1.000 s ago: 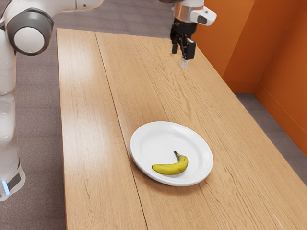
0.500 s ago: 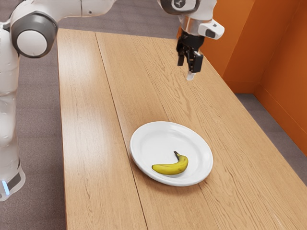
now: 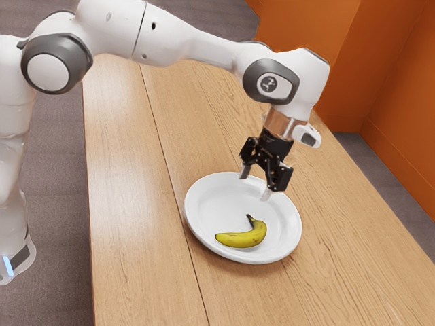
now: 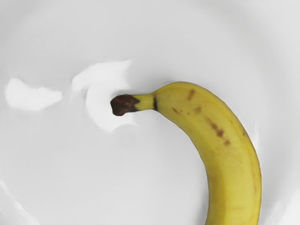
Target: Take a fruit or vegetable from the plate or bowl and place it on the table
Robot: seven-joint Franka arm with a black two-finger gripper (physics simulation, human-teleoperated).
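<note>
A white robotic arm (image 3: 190, 51) is reaching from the upper left of the exterior frame, its black pincer (image 3: 255, 185) hovering with fingers spread and empty above the far side of a white plate (image 3: 204, 204). A lone yellow banana (image 3: 241, 238) is lying on that plate, below center, while the plate is resting on a wooden counter (image 3: 126, 204). The approach is apparently the step in hand; the next move is calling for shifting toward the frame's lower edge, lowering astride the fruit's curved body and closing.
</note>
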